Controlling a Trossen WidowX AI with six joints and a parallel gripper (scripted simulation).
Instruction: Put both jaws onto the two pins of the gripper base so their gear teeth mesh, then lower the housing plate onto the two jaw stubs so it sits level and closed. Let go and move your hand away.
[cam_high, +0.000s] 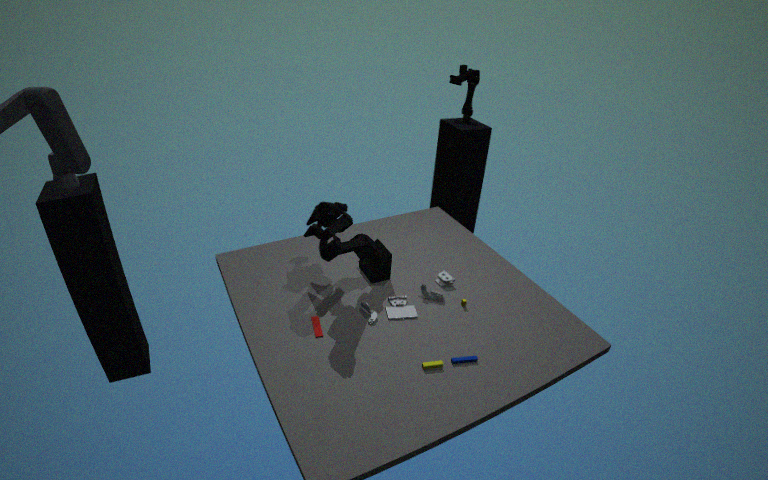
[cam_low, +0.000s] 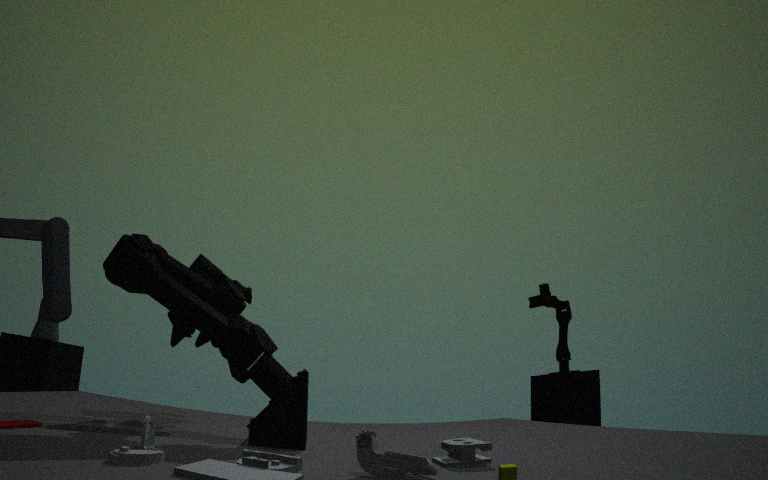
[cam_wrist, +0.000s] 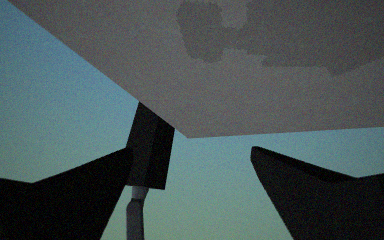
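My gripper (cam_high: 307, 227) (cam_low: 188, 341) (cam_wrist: 193, 153) is open and empty, raised well above the table, away from the parts. A grey jaw (cam_high: 432, 294) (cam_low: 396, 462) lies with its toothed end raised. Another small grey part (cam_high: 372, 318) (cam_low: 135, 455), apparently the other jaw, has a round foot and an upright piece. A flat white plate (cam_high: 401, 312) (cam_low: 235, 470) lies beside a small white part with raised details (cam_high: 397, 301) (cam_low: 271, 459). A two-layer white part (cam_high: 446, 283) (cam_low: 465, 452) stands farther right. Which is base or housing, I cannot tell. The jaws lie apart from these parts.
On the table (cam_high: 373, 413) lie a red bar (cam_high: 317, 327) (cam_low: 19, 423), a yellow bar (cam_high: 432, 365), a blue bar (cam_high: 464, 359) and a small yellow block (cam_high: 463, 302) (cam_low: 508, 471). Two dark pedestals (cam_high: 93, 277) (cam_high: 459, 169) bearing other arms stand beyond the table edges.
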